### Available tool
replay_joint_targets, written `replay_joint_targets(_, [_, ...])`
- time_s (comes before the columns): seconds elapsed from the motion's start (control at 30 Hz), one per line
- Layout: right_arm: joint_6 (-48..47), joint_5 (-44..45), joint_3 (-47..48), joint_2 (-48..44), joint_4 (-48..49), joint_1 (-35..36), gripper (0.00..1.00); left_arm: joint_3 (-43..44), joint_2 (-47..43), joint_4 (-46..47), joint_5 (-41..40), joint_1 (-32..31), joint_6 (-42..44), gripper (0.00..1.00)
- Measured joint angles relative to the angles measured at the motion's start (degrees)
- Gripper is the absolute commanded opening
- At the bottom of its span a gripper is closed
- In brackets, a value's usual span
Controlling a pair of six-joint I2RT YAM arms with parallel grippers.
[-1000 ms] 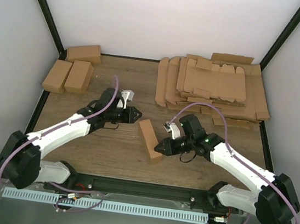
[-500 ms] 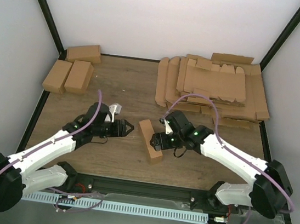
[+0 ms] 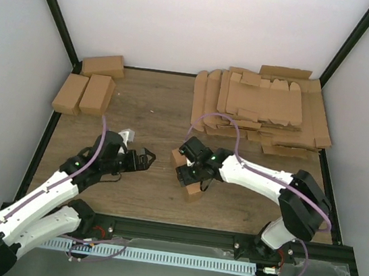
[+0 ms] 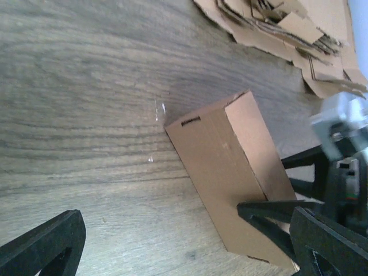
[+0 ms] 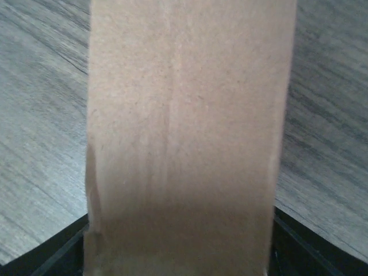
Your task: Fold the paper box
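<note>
Plain brown paper box (image 4: 230, 172), folded shut, brick-shaped

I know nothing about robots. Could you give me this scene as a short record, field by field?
Surface: wooden table
Paper box: folded, lying mid-table
Right end effector: fingers against both sides of the paper box
Left end effector: open, apart from the box
Far left: three folded cartons
Far right: stack of flat blanks
</note>
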Motion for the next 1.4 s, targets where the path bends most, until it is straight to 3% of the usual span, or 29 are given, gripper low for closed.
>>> replay_joint_targets(0.2, [-3.23, 0.96, 1.64, 3.76, -0.44, 0.61, 0.48, 2.36, -1.62, -2.62, -3.98, 0.00, 0.13, 1.00])
replay_joint_targets(0.5, [-8.48, 8.74, 5.14, 6.03, -1.90, 0.48, 0.48, 2.80, -1.62, -5.01, -5.53, 0.00, 0.46, 1.00])
replay_joint_targets(0.77, [-13.05, 11.17, 12.96, 11.61, -1.05, -5.97, 0.48, 2.80, -1.62, -5.01, -5.46, 0.00, 0.46, 1.00])
replay_joint_targets(0.9, [-14.91, 10.51, 16.22, 15.15, 0.11, -9.18, 0.58, 2.29, -2.93, -4.92, -5.05, 0.00, 0.39, 1.00])
replay_joint_targets(1.0, [-15.56, 9.75, 17.49, 17.05, 0.59, -9.92, 0.87, 1.86, -3.72, -4.72, -4.96, 0.00, 0.24, 1.00])
replay_joint_targets(1.07, [-15.85, 9.35, 17.66, 17.53, 0.72, -9.86, 0.99, 1.44, -4.02, -4.68, -4.96, 0.00, 0.22, 1.00])
replay_joint_targets(1.23, [-15.65, 8.94, 17.84, 15.96, 0.50, -9.73, 1.00, 1.27, -4.11, -4.57, -5.14, 0.00, 0.70, 1.00])
replay_joint_targets(1.4, [-15.17, 8.72, 17.68, 7.45, 1.40, -10.14, 1.00, 4.07, -4.11, -6.08, -7.89, 0.00, 3.39, 1.00])
